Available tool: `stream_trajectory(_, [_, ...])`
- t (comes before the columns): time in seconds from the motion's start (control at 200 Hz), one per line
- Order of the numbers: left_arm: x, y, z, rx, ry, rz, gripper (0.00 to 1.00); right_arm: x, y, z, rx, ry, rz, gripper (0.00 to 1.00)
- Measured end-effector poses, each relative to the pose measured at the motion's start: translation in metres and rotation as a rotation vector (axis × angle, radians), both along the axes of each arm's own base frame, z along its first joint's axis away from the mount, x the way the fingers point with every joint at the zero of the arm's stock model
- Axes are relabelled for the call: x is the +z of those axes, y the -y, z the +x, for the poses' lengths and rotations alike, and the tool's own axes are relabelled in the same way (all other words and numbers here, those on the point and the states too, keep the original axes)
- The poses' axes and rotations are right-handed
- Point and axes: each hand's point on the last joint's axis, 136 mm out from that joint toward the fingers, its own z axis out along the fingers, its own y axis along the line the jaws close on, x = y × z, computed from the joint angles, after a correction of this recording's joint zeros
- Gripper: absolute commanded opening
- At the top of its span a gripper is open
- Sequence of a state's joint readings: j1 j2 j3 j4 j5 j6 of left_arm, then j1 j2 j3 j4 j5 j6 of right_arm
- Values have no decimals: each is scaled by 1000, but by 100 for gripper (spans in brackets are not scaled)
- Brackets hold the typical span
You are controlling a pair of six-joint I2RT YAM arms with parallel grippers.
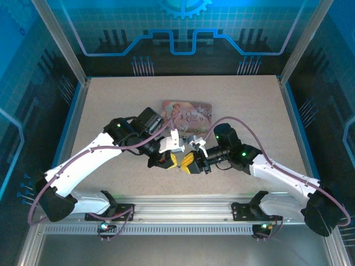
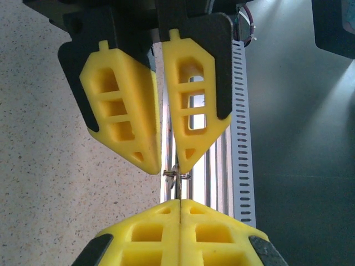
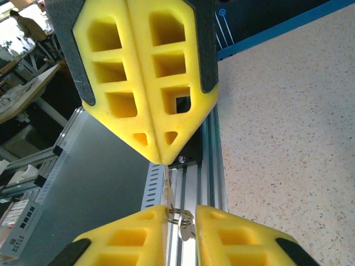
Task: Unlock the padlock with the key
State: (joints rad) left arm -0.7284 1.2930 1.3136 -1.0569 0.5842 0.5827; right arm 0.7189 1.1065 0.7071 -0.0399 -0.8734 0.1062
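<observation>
Our right gripper (image 3: pixel 161 160) is closing on the thin silvery key (image 3: pixel 167 188) at the tiny grey padlock (image 3: pixel 186 228). Of the left gripper (image 2: pixel 169 165) we cannot tell; unlocking appears pending.

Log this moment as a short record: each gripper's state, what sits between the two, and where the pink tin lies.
right gripper: closing, with the thin silvery key between its tips
left gripper: shut, with a thin silvery thing at its tips; whether it grips cannot be told
arms: grippers meet tip to tip over the table
pink tin: flat on the table, beyond the grippers, untouched
unlock step: cannot tell, the parts are too small
</observation>
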Motion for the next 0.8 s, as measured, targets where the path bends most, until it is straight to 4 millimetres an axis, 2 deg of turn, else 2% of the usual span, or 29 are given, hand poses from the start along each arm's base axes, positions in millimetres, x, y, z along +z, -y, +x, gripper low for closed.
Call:
stream_trajectory(0.125, [0,-1,2,6,0,1,0,0,-1,-1,10,-1,4,0])
stream_trajectory(0.375, [1,-1,8,45,-14,-4,0,-2,-4,1,8,-5,1,0])
stream_trajectory(0.415, [2,0,12,66,-14,-15,8,-2,-4,3,-5,-4,1,0])
stream_trajectory(0.43, [3,1,14,73,-9,-21,14,-3,-5,5,-13,-1,1,0])
stream_trajectory(0.455, [3,1,16,87,-4,-32,30,-3,-5,7,-28,1,2,0])
stream_trajectory(0.48, [4,1,19,103,4,-48,39,-4,-6,10,-42,4,5,0])
stream_trajectory(0.565, [7,1,27,167,28,-110,60,-9,-7,19,-100,1,5,0])
stream_trajectory(0.67, [15,-4,36,264,71,-192,67,-19,-6,32,-195,-14,6,0])
stream_trajectory(0.8, [26,-17,55,446,98,-317,67,-29,-2,46,-314,-40,21,0])
